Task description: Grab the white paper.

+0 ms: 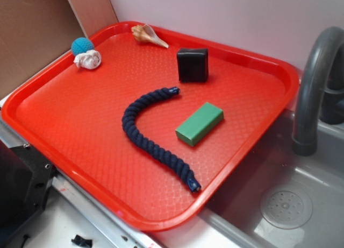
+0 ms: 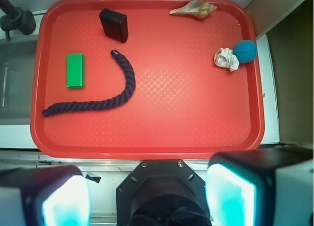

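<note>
The gripper [image 2: 147,196] shows only along the bottom edge of the wrist view, its two fingers [image 2: 64,196] blurred and set wide apart with nothing between them, hanging off the near rim of the red tray [image 2: 147,150] rather than over it. Reading that view from left to right: a green block [image 2: 75,70] lies at the left, a dark blue rope [image 2: 105,101] curves from lower left up toward a black box [image 2: 114,24] at the top, a beige seashell [image 2: 194,10] sits at the top right, and the white paper [image 2: 226,58] lies at the right side, touching a teal ball [image 2: 245,51] just beyond it. In the exterior view the paper [image 1: 87,59] is at the upper left of the frame, near the tray's corner, with the ball [image 1: 82,45] against it. By my judgement nothing of the task is done yet: the reach across the tray, the descent and the closing all remain. Only the arm's black base appears in the exterior view, at the left edge, the fingertips are cut off and out of focus, and the paper's folds are too small to make out.
</note>
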Robot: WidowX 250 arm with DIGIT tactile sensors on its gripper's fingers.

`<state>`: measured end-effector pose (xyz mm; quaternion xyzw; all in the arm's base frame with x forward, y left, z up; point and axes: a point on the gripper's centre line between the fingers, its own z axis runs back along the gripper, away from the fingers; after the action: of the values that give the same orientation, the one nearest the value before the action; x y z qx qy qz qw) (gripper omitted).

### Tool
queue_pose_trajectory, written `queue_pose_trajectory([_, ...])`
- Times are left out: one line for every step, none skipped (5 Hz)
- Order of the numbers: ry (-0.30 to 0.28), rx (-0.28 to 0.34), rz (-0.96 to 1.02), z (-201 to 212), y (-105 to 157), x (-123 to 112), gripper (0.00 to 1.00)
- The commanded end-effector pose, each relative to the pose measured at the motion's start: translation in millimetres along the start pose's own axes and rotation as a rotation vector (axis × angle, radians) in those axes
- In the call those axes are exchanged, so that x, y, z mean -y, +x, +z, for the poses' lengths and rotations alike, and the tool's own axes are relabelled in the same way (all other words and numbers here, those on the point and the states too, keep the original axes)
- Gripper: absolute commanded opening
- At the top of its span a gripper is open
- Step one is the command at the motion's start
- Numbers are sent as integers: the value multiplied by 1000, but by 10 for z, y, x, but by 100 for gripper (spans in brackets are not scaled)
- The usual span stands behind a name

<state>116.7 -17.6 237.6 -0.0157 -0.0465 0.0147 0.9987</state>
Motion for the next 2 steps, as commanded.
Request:
queue_pose_trajectory([0,0,0,0,0,0,100])
queue_pose_trajectory([-9,48,179,-101,100,-108,100])
